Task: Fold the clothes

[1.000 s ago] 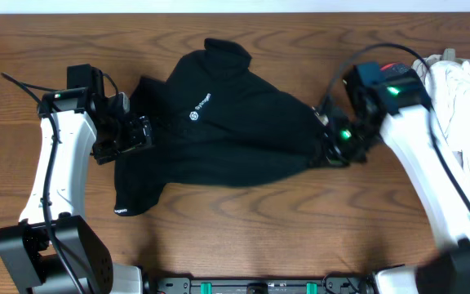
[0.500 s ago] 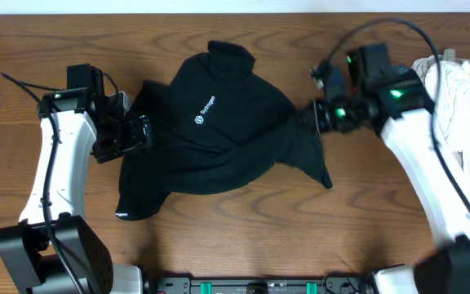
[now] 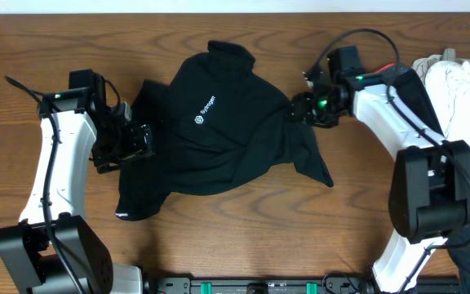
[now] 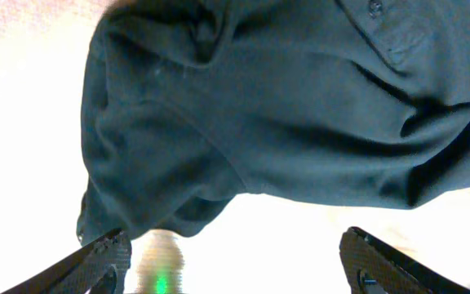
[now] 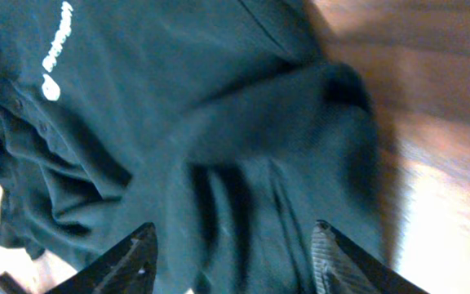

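Black shirt (image 3: 219, 139) bunched in the middle of the table (image 3: 243, 245), a gripper at each side, neither holding cloth.

The left gripper (image 3: 141, 140) stands wide open at the shirt's left edge. The right gripper (image 3: 296, 112) hangs with its jaws apart over the crumpled right side, nothing between them. The shirt probably needs flattening first: each gripper should pinch a single layer at an outer edge and pull outward, low, so the folds spread rather than the whole shirt dragging.
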